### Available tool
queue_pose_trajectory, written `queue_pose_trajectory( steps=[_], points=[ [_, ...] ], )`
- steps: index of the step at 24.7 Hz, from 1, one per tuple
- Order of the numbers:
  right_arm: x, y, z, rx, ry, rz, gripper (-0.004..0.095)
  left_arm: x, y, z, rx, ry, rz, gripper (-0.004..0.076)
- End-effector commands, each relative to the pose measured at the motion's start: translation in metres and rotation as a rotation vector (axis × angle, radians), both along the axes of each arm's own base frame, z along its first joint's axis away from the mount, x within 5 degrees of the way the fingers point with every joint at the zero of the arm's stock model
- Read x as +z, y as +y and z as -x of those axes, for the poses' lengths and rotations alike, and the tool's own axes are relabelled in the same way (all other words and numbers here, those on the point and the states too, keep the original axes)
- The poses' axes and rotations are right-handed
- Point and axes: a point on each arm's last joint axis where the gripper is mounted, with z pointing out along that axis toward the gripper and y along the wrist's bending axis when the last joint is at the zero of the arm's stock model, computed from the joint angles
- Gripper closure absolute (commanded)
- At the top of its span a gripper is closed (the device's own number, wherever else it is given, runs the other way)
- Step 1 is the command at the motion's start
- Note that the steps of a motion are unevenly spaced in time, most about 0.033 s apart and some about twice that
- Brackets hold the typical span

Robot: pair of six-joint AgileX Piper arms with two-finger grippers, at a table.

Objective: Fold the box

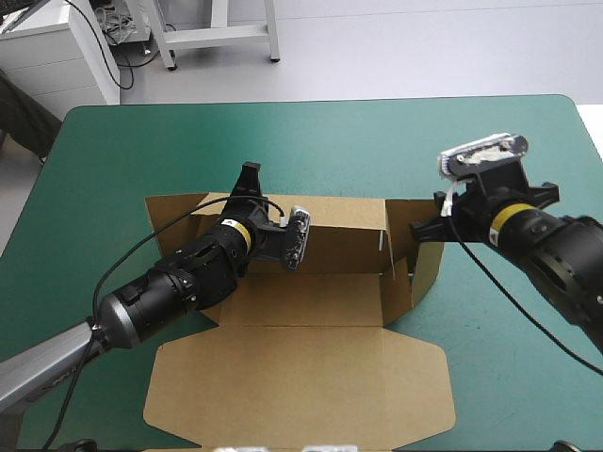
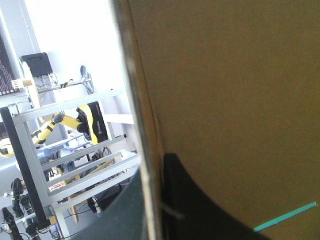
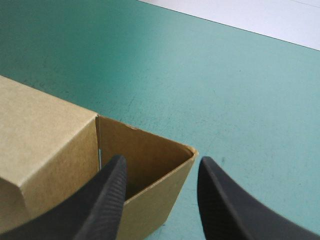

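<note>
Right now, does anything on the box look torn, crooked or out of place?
Nothing torn or crushed. The box is just uneven: its right wall stands up, while the left wall seems to lean outward, not upright yet. The left gripper pinches the back wall; the right gripper straddles the right wall, open.

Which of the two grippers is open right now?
The right gripper: its black fingers stand apart astride the box's right wall, while the left gripper is pinched shut on the far wall.
</note>
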Motion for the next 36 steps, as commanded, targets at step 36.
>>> queue_pose_trajectory(
  steps=[36],
  points=[
    [-0.039,0.006,-0.094,0.281,0.523,-0.007,0.0496,0.005,-0.011,0.014,-0.036,0.01,0.003,0.0731]
  ],
)
